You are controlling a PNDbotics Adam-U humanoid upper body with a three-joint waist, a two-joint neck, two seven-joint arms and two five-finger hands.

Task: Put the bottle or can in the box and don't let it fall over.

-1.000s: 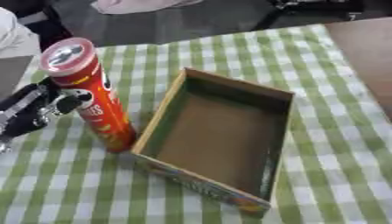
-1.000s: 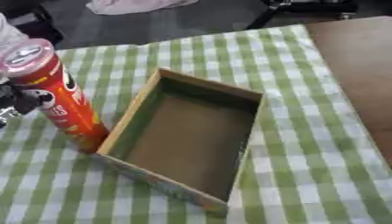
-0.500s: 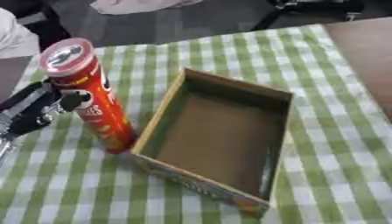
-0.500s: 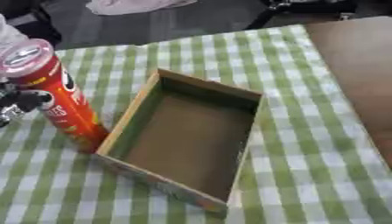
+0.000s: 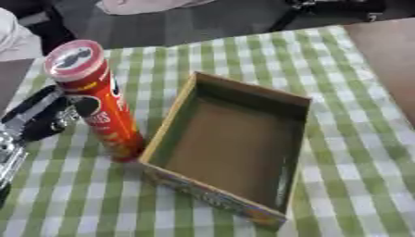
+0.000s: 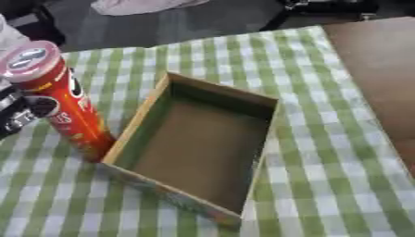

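A tall red chips can (image 5: 99,107) with a pale lid stands upright on the green-and-white checked cloth (image 5: 356,152). Its base is close against the left wall of an open, empty cardboard box (image 5: 231,143), which lies askew in the middle of the cloth. My black left hand (image 5: 39,116) comes in from the left edge. Its fingers reach to the can's left side at about mid-height, fairly straight, and one dark fingertip shows over the can's front. The can hides where the others end. My right hand shows in neither view.
Bare brown tabletop (image 6: 377,78) lies to the right of the cloth. Dark floor and chair legs lie beyond the far edge. A white sleeve (image 5: 15,40) shows at the upper left, away from the can.
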